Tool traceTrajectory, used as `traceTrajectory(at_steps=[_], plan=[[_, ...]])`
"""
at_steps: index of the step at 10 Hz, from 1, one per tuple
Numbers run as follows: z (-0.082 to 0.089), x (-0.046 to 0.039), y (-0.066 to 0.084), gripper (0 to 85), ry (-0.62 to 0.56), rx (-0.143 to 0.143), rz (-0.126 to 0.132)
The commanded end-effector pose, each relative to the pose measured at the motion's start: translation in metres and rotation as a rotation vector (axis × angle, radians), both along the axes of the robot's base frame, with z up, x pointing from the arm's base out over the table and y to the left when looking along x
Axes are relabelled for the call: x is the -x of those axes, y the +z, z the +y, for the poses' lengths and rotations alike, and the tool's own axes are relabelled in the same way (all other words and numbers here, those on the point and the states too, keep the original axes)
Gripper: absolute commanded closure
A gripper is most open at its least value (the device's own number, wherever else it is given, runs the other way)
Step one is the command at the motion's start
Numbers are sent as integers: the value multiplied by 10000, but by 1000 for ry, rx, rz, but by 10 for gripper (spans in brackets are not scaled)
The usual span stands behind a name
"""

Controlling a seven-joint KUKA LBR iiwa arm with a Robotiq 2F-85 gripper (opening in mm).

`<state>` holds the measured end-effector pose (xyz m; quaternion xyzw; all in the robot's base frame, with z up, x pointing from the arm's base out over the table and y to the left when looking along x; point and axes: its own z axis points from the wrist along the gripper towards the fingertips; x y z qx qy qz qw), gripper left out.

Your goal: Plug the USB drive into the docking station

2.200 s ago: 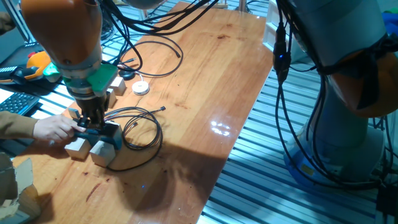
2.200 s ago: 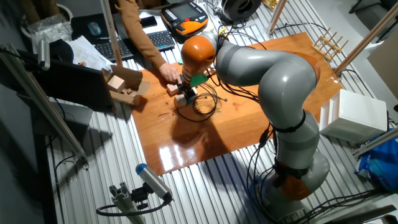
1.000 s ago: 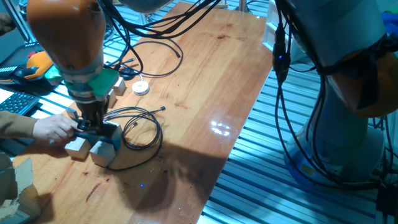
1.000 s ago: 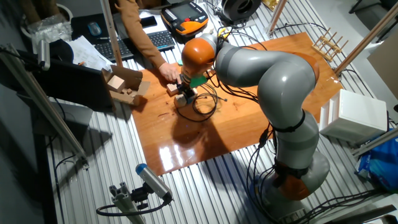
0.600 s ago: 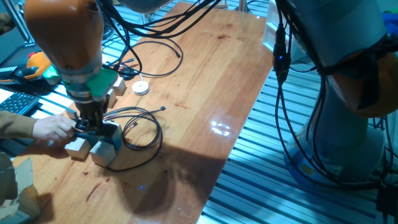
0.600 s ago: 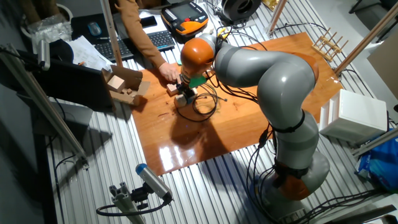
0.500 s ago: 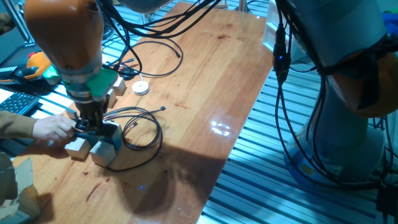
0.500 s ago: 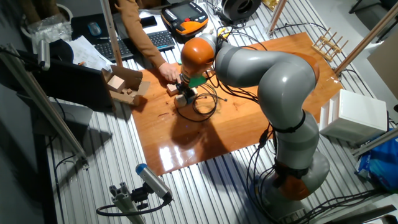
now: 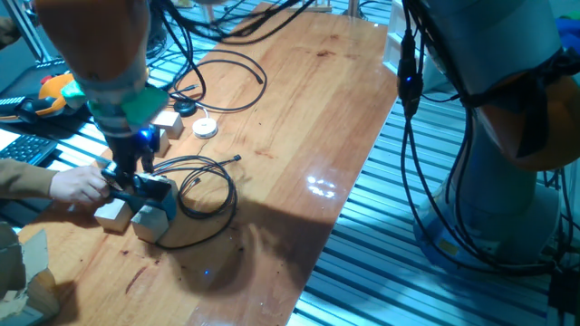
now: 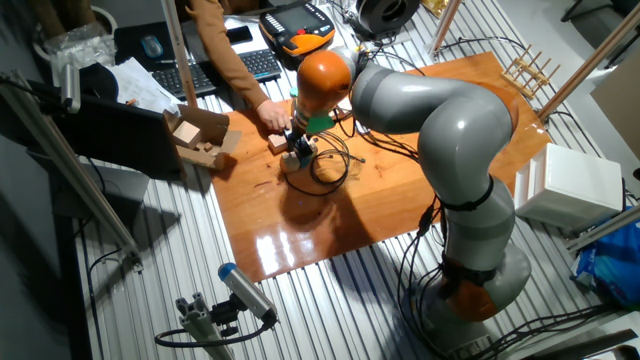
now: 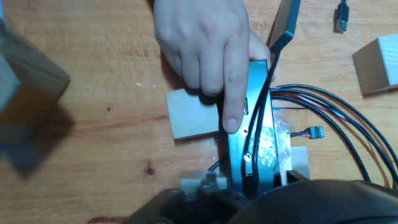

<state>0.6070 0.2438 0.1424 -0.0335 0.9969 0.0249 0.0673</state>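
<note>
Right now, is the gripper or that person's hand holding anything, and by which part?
The person's hand presses one finger on the docking station's top face, steadying it. The gripper hangs just above the station; it is opening and holds nothing.

The surface (image 9: 299, 109) is a glossy, reddish-brown wooden board with lamp glare near its middle. At one end lie pale wooden cubes (image 9: 148, 220), the docking station (image 9: 145, 187) between them, and its thin black looped cable (image 9: 210, 186). Farther along sit a white round disc (image 9: 206, 128), a small black puck (image 9: 185, 108) and another black cable (image 9: 237, 83).
</note>
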Motion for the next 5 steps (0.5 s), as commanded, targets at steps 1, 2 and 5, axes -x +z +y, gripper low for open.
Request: traceTrajectory(at_steps=[1, 2, 5], plan=[[-7, -16, 33, 0, 0, -9, 10], [-17, -55, 96, 0, 1, -30, 33], [98, -65, 339, 170, -8, -8, 40]])
